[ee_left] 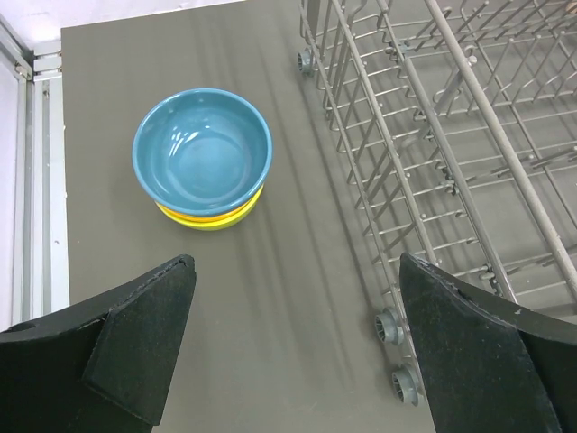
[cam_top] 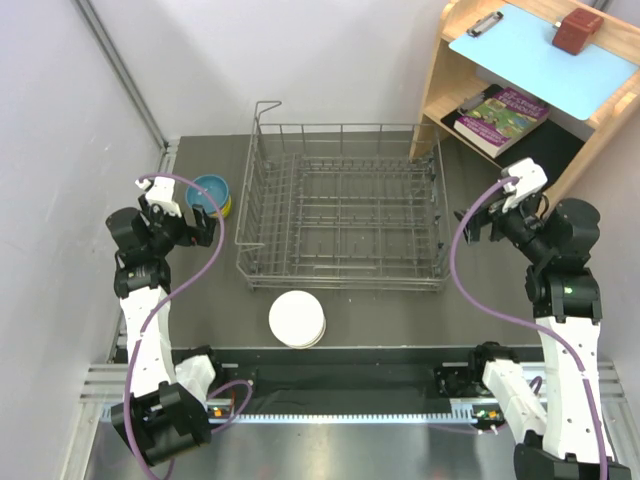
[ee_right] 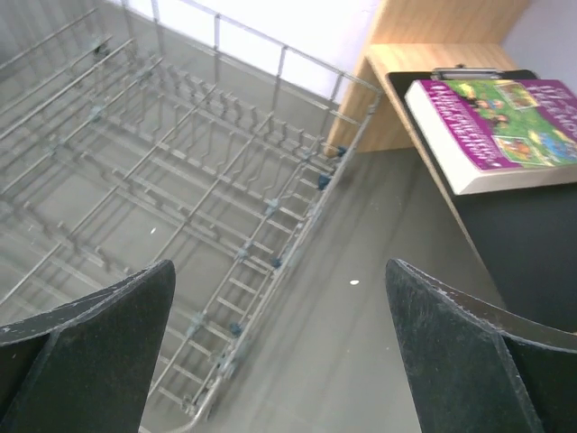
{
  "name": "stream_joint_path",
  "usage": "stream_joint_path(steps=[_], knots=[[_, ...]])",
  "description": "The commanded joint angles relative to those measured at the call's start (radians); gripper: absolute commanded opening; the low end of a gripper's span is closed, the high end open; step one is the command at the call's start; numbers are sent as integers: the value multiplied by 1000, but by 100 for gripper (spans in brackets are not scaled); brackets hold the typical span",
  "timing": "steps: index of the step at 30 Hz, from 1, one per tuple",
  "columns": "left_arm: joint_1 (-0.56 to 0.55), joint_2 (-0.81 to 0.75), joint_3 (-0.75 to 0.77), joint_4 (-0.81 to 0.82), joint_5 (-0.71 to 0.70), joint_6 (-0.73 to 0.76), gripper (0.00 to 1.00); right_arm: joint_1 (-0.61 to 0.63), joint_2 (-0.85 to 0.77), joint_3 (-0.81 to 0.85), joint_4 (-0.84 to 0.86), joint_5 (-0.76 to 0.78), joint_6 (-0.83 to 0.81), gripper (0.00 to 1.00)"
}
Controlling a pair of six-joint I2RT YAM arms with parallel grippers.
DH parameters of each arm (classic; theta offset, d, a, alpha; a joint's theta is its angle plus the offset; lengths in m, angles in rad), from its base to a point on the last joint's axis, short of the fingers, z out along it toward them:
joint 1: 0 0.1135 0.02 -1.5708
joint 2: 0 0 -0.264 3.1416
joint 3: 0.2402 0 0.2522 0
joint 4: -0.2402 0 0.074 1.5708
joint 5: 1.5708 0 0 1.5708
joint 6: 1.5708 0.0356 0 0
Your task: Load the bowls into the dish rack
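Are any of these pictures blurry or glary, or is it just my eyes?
Top view: sharp, evenly lit, though the white bowl looks washed out. Left wrist view: crisp, with soft glints inside the blue bowl and faint streaky shadows beside the rack. Right wrist view: softest, the rack's wires slightly blurred; the book reads clearer.

Blue bowl (ee_left: 202, 150) stacked on yellow-green bowl (ee_left: 213, 218), beside the dish rack (ee_left: 433, 153)

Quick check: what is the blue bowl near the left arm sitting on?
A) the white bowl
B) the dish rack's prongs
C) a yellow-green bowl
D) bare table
C: in the left wrist view the blue bowl is stacked on a yellow-green bowl whose rim shows beneath it, on the table outside the dish rack.
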Motion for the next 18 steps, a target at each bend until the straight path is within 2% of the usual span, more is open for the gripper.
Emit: stream_joint_path(steps=[1,5,8,12,18], knots=[[8,-15,-12,46,14,7,99,-4,-9,63,-101,-142,-133,100],[7,-12,-9,48,-6,45,99,8,12,126,-167,-311,-179,100],[7,-14,15,-1,7,108,99,49,40,196,-235,-354,-225,100],[8,-28,69,-155,185,248,99,173,69,285,-267,-260,-240,100],[4,-64,195,-417,352,358,99,186,69,191,-183,-115,-214,100]])
